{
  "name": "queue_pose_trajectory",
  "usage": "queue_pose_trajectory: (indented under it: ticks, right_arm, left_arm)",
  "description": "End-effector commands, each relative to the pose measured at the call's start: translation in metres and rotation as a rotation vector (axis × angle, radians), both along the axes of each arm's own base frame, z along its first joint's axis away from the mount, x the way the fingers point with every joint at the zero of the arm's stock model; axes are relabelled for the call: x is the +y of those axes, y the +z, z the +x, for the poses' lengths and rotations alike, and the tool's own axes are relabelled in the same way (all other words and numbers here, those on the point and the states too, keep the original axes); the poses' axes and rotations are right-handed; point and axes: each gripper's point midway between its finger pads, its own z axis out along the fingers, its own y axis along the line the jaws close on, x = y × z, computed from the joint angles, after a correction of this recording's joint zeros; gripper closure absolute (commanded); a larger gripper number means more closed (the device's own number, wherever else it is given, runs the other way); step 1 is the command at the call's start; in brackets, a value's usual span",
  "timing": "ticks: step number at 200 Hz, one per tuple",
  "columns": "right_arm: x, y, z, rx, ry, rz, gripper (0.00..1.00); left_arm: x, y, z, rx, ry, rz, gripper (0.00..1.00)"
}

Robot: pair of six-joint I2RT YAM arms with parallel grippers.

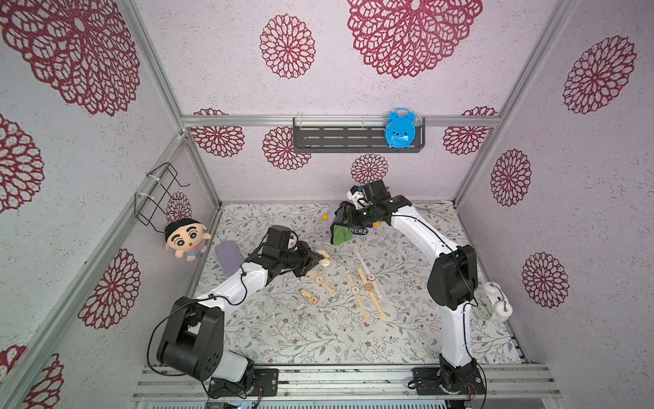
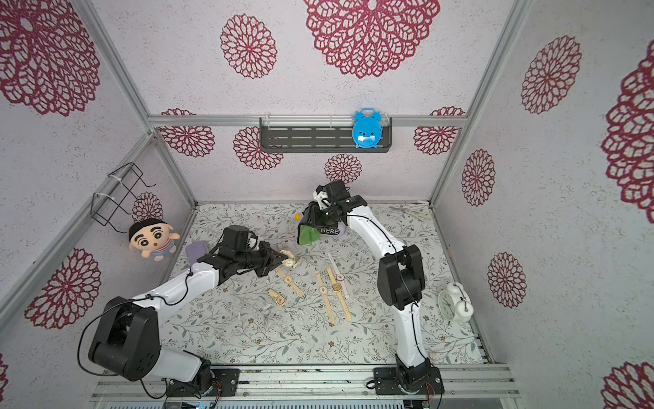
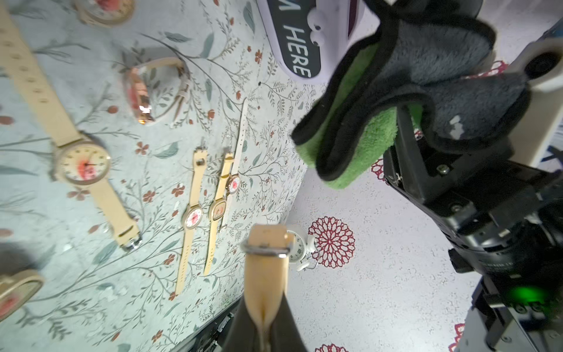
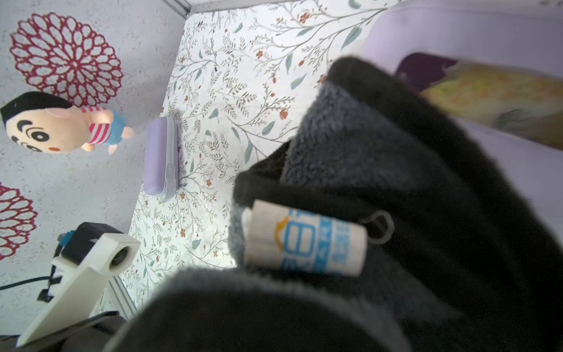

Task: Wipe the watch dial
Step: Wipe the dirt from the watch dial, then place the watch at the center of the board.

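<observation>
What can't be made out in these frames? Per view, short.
- Beige-strapped watch in left gripper: left wrist view shows strap and buckle only; its dial too small in both top views.
- Right gripper fingertips: buried in grey-and-green fleece cloth, right wrist and top views.
- Lilac sign lettered HERE: left wrist view, wording cut by frame edge and cloth.
- Another watch, same view: cropped by edge, blurred.

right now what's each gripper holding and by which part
Left gripper: a watch, pinched by its strap, buckle end sticking out. Right gripper: the grey-green cloth, by its bunched upper part.
</observation>
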Motion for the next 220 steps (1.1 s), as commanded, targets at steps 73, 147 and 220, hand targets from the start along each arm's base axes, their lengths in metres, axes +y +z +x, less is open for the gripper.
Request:
queue_pose_trajectory:
  ticks: [73,147,220]
  right_arm:
    - [-0.012,0.037,-0.032,-0.070,-0.005,0.086,1.00]
    - [0.001,0.046,-0.076,-0.084,0.039,0.073,1.00]
    - [0.029,0.052,-0.104,-0.108,0.097,0.066,1.00]
  left_arm:
    - [0.070,-0.017,0.001,0.090,0.119,0.152,1.00]
    - [0.124,-0.050,-0.007,0.240,0.197,0.497,1.00]
    - [0.178,-0.082,-0.030,0.469,0.259,0.833,1.00]
